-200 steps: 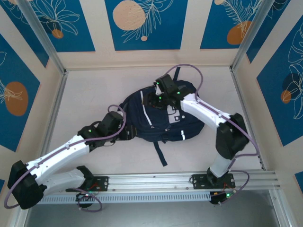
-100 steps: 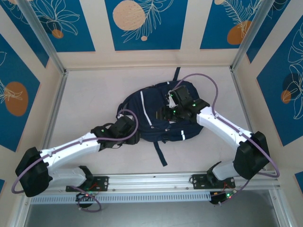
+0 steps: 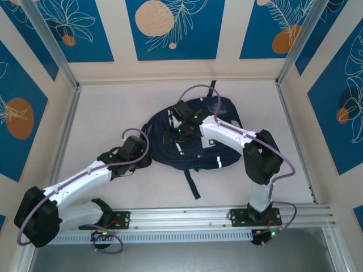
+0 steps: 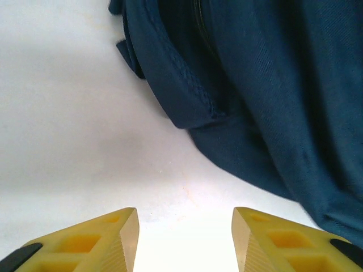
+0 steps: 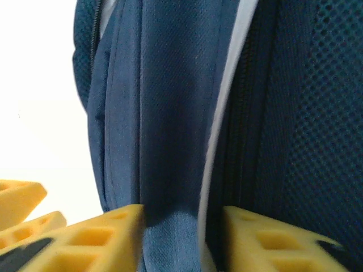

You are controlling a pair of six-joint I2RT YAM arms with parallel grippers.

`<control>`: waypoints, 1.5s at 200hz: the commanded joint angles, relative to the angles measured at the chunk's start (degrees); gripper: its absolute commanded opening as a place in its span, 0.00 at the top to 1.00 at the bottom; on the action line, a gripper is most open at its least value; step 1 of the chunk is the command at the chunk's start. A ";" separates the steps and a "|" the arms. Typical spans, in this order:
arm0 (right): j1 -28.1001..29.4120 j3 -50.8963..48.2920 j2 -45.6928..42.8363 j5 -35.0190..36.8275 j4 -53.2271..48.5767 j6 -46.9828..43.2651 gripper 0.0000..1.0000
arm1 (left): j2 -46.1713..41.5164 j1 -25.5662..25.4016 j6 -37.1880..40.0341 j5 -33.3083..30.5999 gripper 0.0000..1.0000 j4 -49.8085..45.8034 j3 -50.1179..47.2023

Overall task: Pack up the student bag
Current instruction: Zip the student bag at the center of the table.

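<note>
The student bag [image 3: 227,150], dark navy with thin white stripes, lies flat mid-table. My right gripper [image 3: 172,136] is pressed onto its upper left part. In the right wrist view that gripper [image 5: 181,238] stands open, its yellow fingers either side of a ridge of navy fabric [image 5: 164,113] with a white stripe. My left gripper [image 3: 144,160] is low at the bag's left edge. The left wrist view shows it [image 4: 185,238] open over bare table, with the bag's rounded hem [image 4: 272,85] just ahead. Yellow fingers [image 5: 22,209] of the left gripper show past the bag's edge.
A black strap [image 3: 193,184] trails from the bag toward the front rail [image 3: 227,215]. A carry loop [image 3: 211,88] points to the back wall. Blue-patterned walls close in the white table [image 3: 102,119] on three sides.
The right gripper came lower over the bag and its jaws narrowed. The left gripper drew back a little from the bag, its jaws narrowing too.
</note>
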 commanded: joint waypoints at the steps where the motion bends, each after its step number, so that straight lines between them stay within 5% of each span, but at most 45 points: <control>1: -0.27 2.66 1.68 -2.73 -1.11 1.49 0.76 | -3.33 0.59 0.94 -0.09 0.54 -1.11 0.77; 15: -0.53 3.38 1.73 -4.37 0.42 3.29 0.90 | -4.22 0.58 1.99 0.52 0.54 -1.83 1.19; 44: -0.21 7.41 2.75 -2.48 -1.09 5.27 0.84 | -4.45 0.53 2.92 1.93 0.54 -3.64 1.92; 64: 0.32 9.05 3.46 2.61 -2.81 7.27 1.00 | -6.10 0.58 2.51 1.22 0.54 -4.23 1.66; 104: 0.02 11.74 3.92 2.48 -2.62 15.88 1.00 | -6.26 -1.61 2.55 4.80 0.50 -2.39 1.51; 186: -4.16 11.72 -0.34 2.85 -1.18 27.96 1.00 | 9.02 -20.39 3.41 -4.57 0.46 9.81 3.85; 300: -11.83 5.48 -7.05 -6.37 4.82 32.96 1.00 | 24.57 -21.19 10.59 -1.14 0.42 29.98 6.40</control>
